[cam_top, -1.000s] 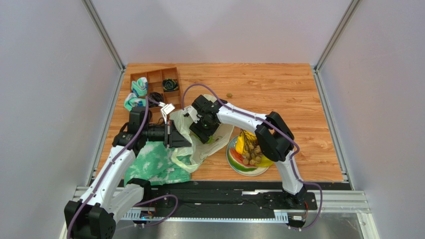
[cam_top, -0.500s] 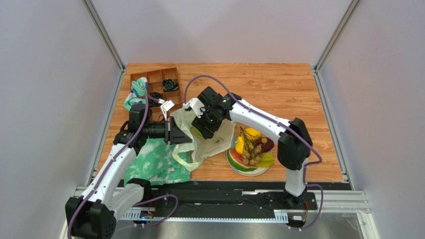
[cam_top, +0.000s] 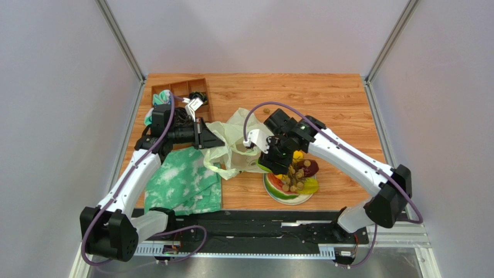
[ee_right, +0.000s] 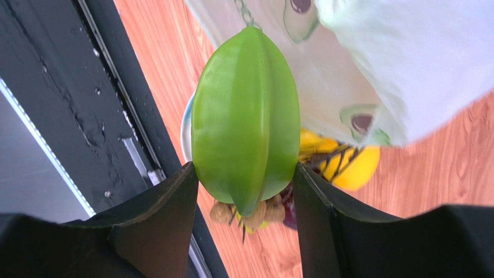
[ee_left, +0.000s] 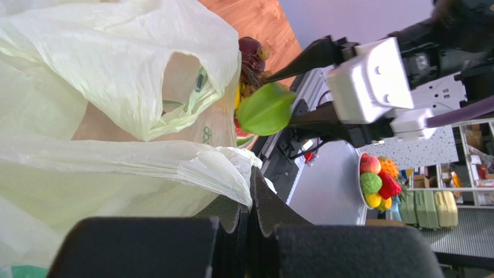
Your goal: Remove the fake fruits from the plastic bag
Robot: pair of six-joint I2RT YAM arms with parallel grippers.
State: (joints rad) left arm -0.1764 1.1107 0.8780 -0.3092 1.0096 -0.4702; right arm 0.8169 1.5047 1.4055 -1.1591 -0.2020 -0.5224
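The right hand (ee_right: 244, 168) grips a green ridged fruit (ee_right: 246, 116) over the left rim of the plate (cam_top: 284, 198), near the near edge of the surface (cam_top: 324, 104). The left hand (ee_left: 249, 197) pinches the plastic bag (cam_top: 232, 130), mid-surface.

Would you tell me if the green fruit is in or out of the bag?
Out: the right hand grips the green fruit outside the plastic bag.

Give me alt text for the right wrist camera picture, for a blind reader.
The right tool grips a ridged green fruit between its fingers. Behind it are the pale plastic bag, a yellow fruit and the wooden table.
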